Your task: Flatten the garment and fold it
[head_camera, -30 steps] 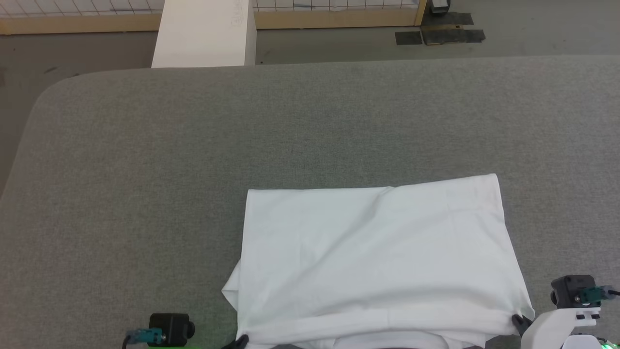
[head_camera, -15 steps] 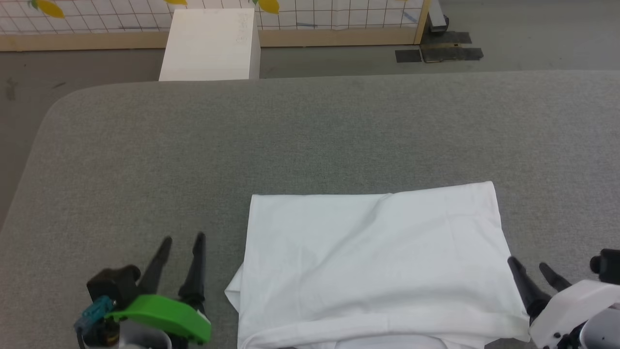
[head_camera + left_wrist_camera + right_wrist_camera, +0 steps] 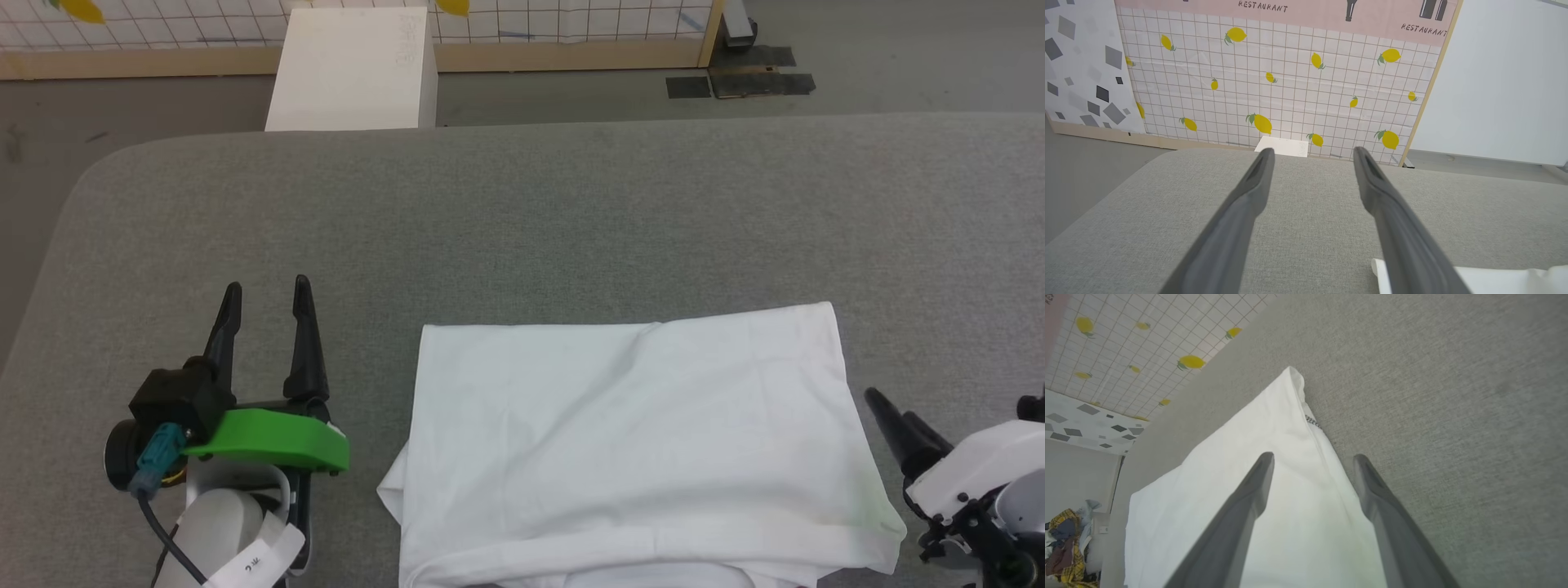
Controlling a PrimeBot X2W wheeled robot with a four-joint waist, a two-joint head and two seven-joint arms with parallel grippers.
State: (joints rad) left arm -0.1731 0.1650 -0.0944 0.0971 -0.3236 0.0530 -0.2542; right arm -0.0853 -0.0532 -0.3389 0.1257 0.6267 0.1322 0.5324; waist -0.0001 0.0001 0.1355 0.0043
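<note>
A white shirt (image 3: 637,441) lies folded into a compact rectangle at the near edge of the grey desk (image 3: 522,229). The left gripper (image 3: 265,286) and right gripper (image 3: 890,406) flank it, jaws spread wide and empty. The folding appears nearly complete. A loose flap at the near-left corner may need tucking in.

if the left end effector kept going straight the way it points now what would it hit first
Probably nothing close: ahead of the left end effector lies bare grey table, then the white box past its far edge. Depth is unclear.
</note>
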